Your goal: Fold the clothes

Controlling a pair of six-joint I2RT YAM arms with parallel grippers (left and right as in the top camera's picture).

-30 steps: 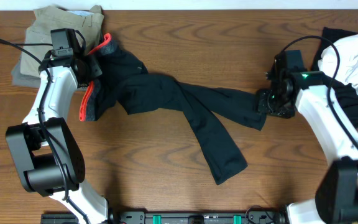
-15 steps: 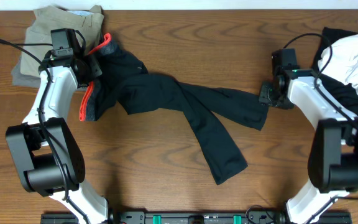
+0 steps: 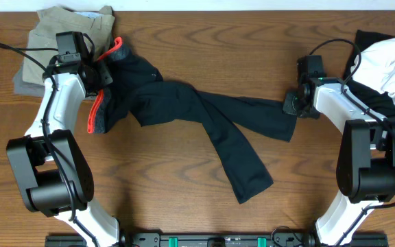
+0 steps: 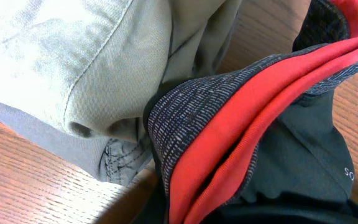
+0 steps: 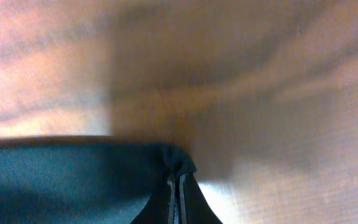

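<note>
Centrally, the black trousers (image 3: 208, 123) lie spread across the wooden table (image 3: 238, 34), waist to the left and legs to the right. One leg runs straight toward the right side; the other angles off toward the near edge. The red-orange waistband (image 3: 94, 113) forms the left end and is turned up at its far part. The left gripper (image 3: 107, 71) sits on that raised part, pressed together on the waistband fold; its fingers are hidden, and the left wrist view shows the bunched band beside the khaki garment. The right gripper (image 3: 292, 104) is at the hem of the straight leg, its fingertips closed flat against each other and pinching a small corner of the black fabric low against the table. A khaki garment (image 3: 70, 27) lies at the far left, touching the waistband, with a grey garment (image 3: 20, 81) under it. At the far right, a white garment (image 3: 393, 58) rests on a black garment (image 3: 370, 38) beside the right arm.
</note>
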